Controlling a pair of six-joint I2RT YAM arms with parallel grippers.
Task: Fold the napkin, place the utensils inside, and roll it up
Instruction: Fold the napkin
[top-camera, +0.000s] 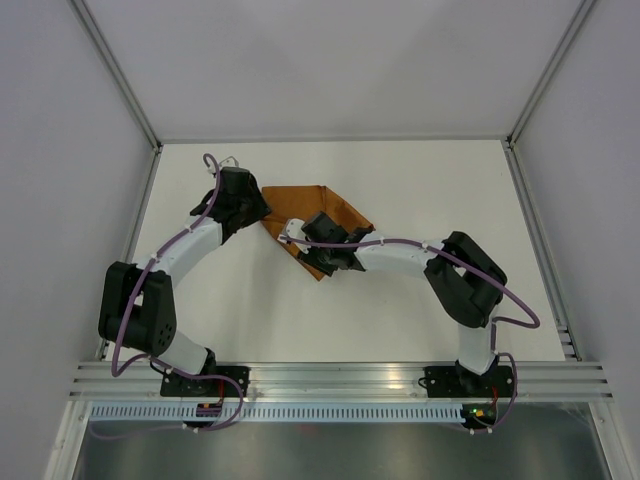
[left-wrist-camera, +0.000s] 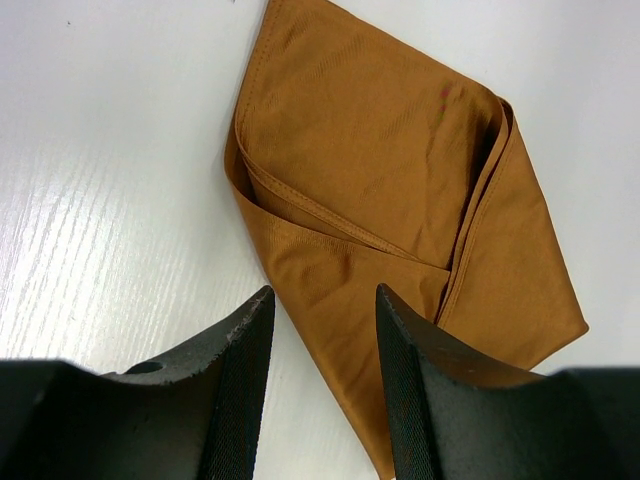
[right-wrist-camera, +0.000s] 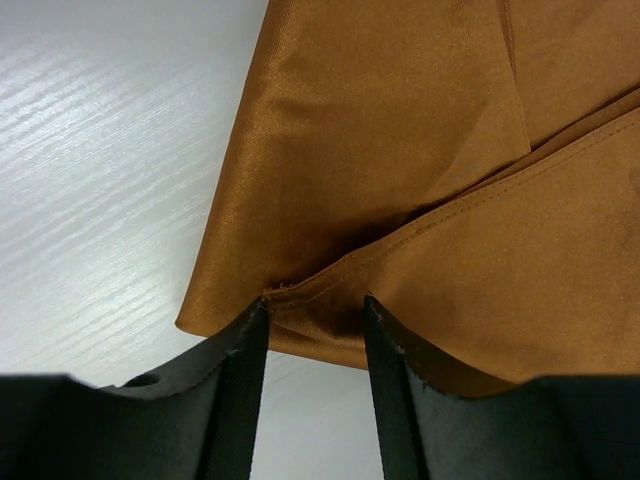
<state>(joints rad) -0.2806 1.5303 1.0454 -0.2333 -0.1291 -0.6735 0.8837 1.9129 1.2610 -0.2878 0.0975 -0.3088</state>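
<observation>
The napkin (top-camera: 318, 225) lies folded on the counter (top-camera: 400, 320). Fingers (left-wrist-camera: 240, 350) of the left gripper (left-wrist-camera: 325, 295) stand parted, empty; the right gripper (right-wrist-camera: 315, 305) straddles a hem (right-wrist-camera: 330, 283), also parted (utensils unseen). Pinch its 2 layers low, crease flat.

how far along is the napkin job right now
Done: the napkin is already folded into layers on the table. In hand: the right gripper sits open at a folded edge, the left gripper open over another edge. Left: no utensils show in any view, so placing them and rolling remain.
</observation>
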